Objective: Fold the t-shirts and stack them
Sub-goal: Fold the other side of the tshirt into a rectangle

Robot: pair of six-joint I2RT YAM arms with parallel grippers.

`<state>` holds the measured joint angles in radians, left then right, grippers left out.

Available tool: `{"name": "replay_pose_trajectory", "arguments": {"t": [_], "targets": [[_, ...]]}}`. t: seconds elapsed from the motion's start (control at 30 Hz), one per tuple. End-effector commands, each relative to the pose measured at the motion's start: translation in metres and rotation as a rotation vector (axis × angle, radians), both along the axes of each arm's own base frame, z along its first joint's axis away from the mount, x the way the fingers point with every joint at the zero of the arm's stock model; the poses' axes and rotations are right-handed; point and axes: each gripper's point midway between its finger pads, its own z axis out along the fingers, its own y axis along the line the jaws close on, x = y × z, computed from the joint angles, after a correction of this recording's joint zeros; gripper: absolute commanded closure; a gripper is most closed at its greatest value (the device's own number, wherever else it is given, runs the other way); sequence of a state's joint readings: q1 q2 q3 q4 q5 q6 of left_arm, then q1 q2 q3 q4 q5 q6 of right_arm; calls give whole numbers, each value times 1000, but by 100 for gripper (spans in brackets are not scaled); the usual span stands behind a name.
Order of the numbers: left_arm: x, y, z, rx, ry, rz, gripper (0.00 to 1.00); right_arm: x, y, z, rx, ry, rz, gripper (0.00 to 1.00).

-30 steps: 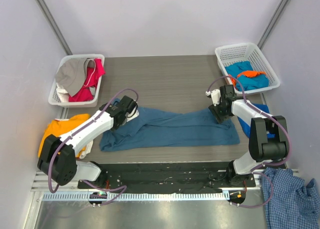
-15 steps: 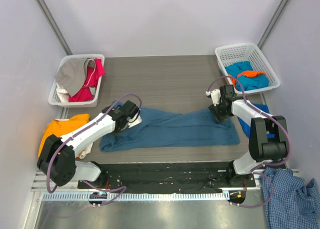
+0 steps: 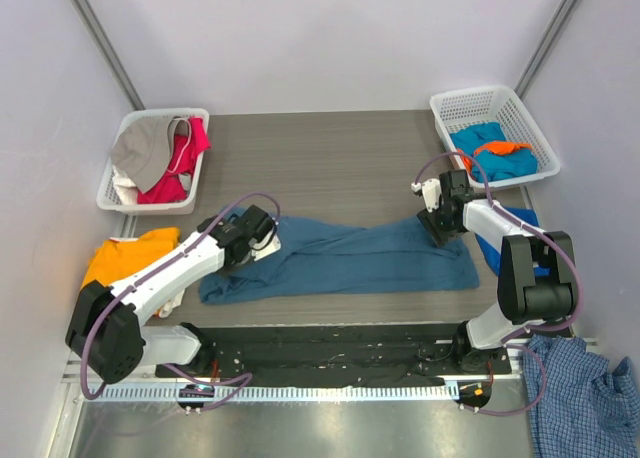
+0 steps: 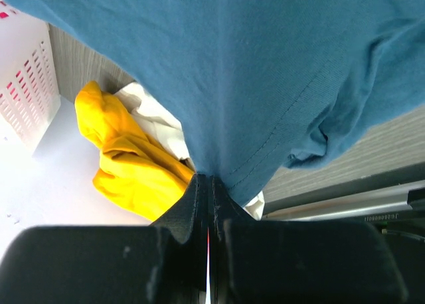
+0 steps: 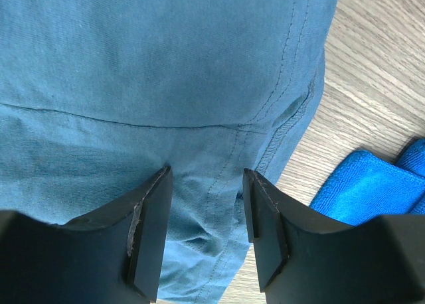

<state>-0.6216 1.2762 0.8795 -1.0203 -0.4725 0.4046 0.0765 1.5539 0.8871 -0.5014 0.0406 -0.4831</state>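
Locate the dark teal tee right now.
Top view: the dark teal tee lies across the near middle of the table, its left end pinched in the left hand, its right end under the open right hand.

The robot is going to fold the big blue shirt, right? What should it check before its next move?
1. Left pincer shut on the teal t-shirt edge: ok.
2. Right pincer gripping the shirt: not ok, its jaws stand open over the cloth.
3. Shirt spread flat: not ok, it is wrinkled and bunched at its left end.
4. Orange t-shirt apart from the teal one: cannot tell, the left arm hides the gap.
5. Blue cloth clear of the shirt's hem: ok, bare wood shows between.
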Motion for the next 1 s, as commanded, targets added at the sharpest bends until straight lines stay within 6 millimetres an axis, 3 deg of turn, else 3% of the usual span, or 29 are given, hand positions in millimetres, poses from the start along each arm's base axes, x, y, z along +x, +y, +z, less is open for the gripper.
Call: {"name": "replay_pose_trajectory", "arguments": {"t": [0.0, 0.27, 0.63, 0.83, 0.97], "targets": [[-5, -4, 17, -25, 7, -12, 100, 4, 3, 6, 9, -33, 3, 47], [-14, -19, 24, -59, 37, -53, 100, 3, 3, 8, 8, -37, 2, 47], [-24, -20, 32, -55, 55, -80, 100, 3, 3, 7, 11, -36, 3, 47], [-31, -20, 21, -51, 97, -96, 100, 2, 3, 7, 13, -34, 3, 47], [-32, -18, 5, -26, 112, -105, 92, 2, 3, 8, 13, -39, 3, 47]]}}
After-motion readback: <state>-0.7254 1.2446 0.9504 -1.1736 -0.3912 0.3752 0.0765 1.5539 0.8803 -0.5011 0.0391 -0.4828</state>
